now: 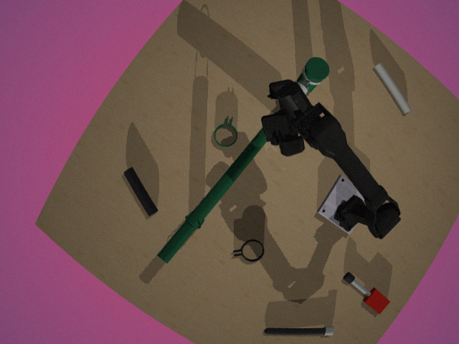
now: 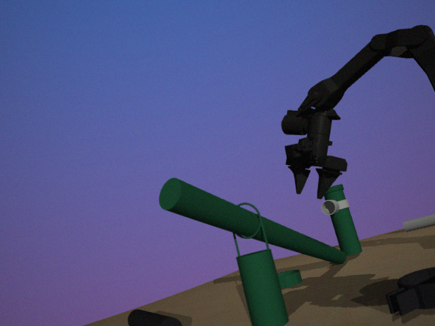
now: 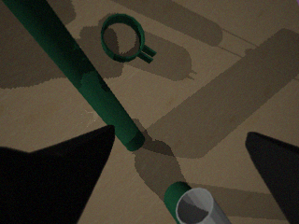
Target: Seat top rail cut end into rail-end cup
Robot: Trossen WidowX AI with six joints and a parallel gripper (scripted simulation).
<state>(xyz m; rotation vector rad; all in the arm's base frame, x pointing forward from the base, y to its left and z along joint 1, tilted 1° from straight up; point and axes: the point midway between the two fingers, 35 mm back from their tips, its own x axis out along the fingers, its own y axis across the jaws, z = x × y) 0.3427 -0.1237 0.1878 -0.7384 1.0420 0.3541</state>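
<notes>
The green top rail (image 1: 214, 193) (image 2: 211, 209) (image 3: 70, 61) slopes down through the loop cap on the small post (image 2: 263, 287). Its cut end (image 3: 135, 141) is low, near the foot of the big post (image 1: 317, 69) (image 2: 346, 231) (image 3: 174, 196), outside the cup. The grey rail-end cup (image 2: 329, 207) (image 3: 193, 211) is empty, on the brace band (image 2: 343, 204) just below the post cap. My gripper (image 2: 308, 195) (image 3: 178, 134) is open and empty, in the air above the rail's cut-end part, apart from it. The arm hides that end in the top view.
A green ring clamp (image 1: 225, 145) (image 2: 291, 278) (image 3: 141, 38) lies beside the rail. A black ring clamp (image 1: 262, 251), a black bar (image 1: 140, 191), a grey tube (image 1: 391, 89), a dark rod (image 1: 294, 330) and a red-headed tool (image 1: 376, 300) lie around. The arm stands by a metal plate (image 1: 333, 192).
</notes>
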